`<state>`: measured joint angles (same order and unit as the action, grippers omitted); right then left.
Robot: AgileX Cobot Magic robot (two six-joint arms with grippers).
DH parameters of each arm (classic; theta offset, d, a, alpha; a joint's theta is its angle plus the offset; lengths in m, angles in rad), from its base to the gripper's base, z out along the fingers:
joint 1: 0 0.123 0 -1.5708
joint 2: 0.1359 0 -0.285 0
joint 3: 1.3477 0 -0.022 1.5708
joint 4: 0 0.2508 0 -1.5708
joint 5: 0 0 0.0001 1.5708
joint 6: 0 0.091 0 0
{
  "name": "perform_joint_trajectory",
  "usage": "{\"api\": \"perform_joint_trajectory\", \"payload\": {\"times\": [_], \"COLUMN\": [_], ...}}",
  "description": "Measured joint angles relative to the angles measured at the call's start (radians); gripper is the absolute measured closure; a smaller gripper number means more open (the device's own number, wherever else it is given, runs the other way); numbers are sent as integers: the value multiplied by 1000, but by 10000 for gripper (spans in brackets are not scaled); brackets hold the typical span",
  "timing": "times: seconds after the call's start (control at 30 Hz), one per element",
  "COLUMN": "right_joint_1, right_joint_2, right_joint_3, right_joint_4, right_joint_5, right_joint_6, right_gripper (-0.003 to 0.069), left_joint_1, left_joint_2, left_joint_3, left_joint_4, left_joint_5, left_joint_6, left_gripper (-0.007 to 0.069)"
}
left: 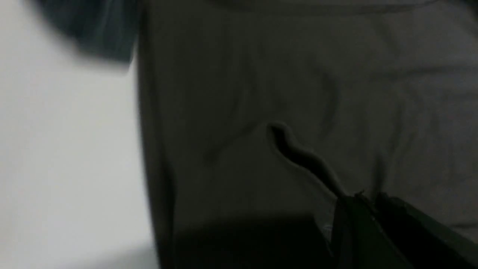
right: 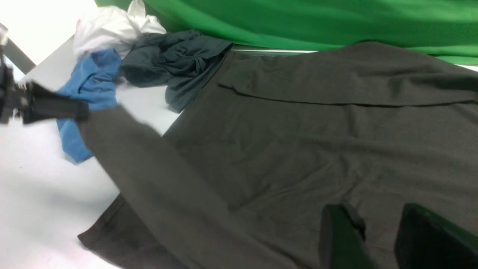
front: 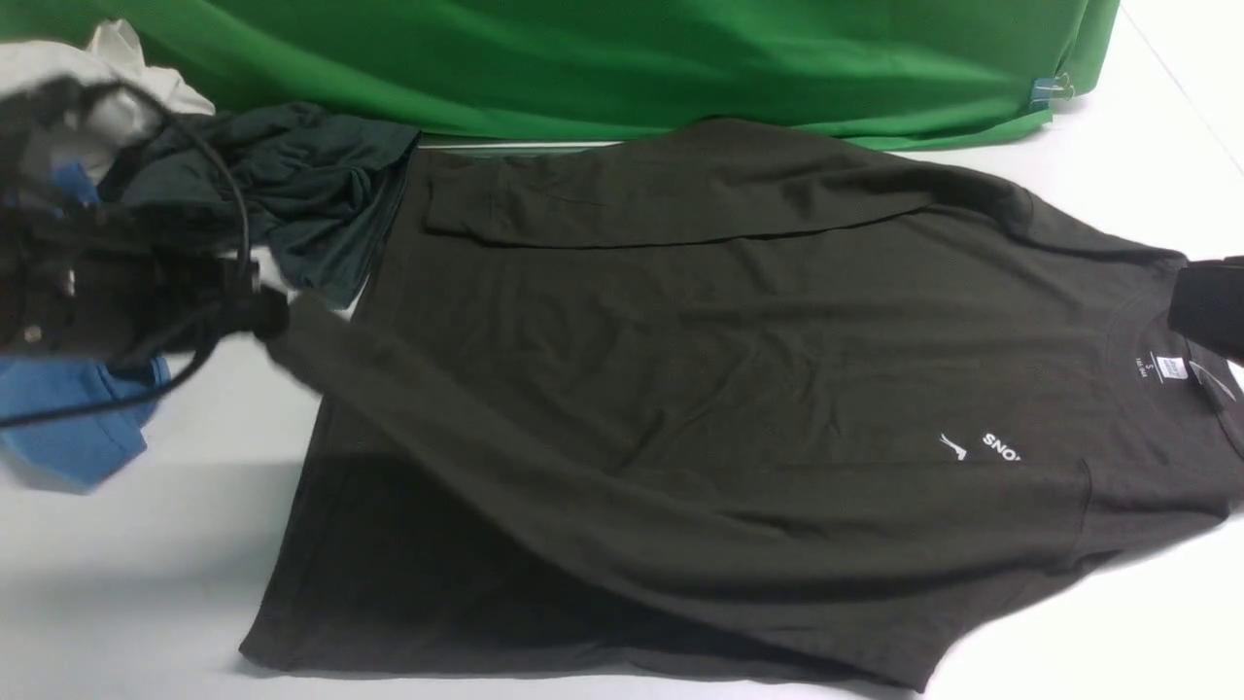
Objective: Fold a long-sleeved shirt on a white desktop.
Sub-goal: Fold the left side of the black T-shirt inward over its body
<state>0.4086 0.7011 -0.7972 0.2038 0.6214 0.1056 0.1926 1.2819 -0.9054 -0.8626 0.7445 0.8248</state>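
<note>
The white bench (front: 146,583) carries the shirt (front: 700,369), spread flat across the middle of the frame, with the neck at the right edge and the hem toward the left. I judge it soft, light and limp, so it will likely sag and drag; cuffs, hem corners and shoulders are my best holds. The far sleeve (front: 680,204) lies folded over the body. The near sleeve (front: 466,457) reaches centre left, where my left tool (front: 267,316) is pressed together on its cuff. At upper left a teal garment (front: 311,194) lies against the hem, with a blue garment (front: 68,418) and a white garment (front: 117,87) beside it. Any of them could snag. My right tool (right: 369,213) hangs spread near the neck.
</note>
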Motion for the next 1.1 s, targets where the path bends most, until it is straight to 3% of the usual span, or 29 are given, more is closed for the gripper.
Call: {"api": "perform_joint_trajectory", "payload": {"times": [0.3,0.4,0.53,0.67,0.83,1.03,1.07,1.1], "right_joint_1": [0,0,0,0,1,1,1,1], "right_joint_2": [0,0,0,0,0,0,0,0], "right_joint_3": [0,0,0,0,0,0,0,0], "right_joint_4": [0,0,0,0,0,0,0,0], "right_joint_5": [-21,-21,-21,-21,-21,-21,-21,-21], "right_joint_6": [-1,-1,-4,-4,-4,-4,-4,-4], "right_gripper": [412,415,415,415,415,415,415,415], "left_joint_1": [0,0,0,0,0,0,0,2], "left_joint_2": [16,61,186,319,522,551,549,527], "left_joint_3": [-106,-128,-138,-139,-139,-144,-146,-158], "left_joint_4": [-234,-291,-312,-313,-237,-39,-32,18], "left_joint_5": [6,3,-62,-166,-302,-333,-332,-322], "left_joint_6": [490,582,616,583,416,121,108,7], "left_gripper": [582,582,582,580,531,289,279,207]}}
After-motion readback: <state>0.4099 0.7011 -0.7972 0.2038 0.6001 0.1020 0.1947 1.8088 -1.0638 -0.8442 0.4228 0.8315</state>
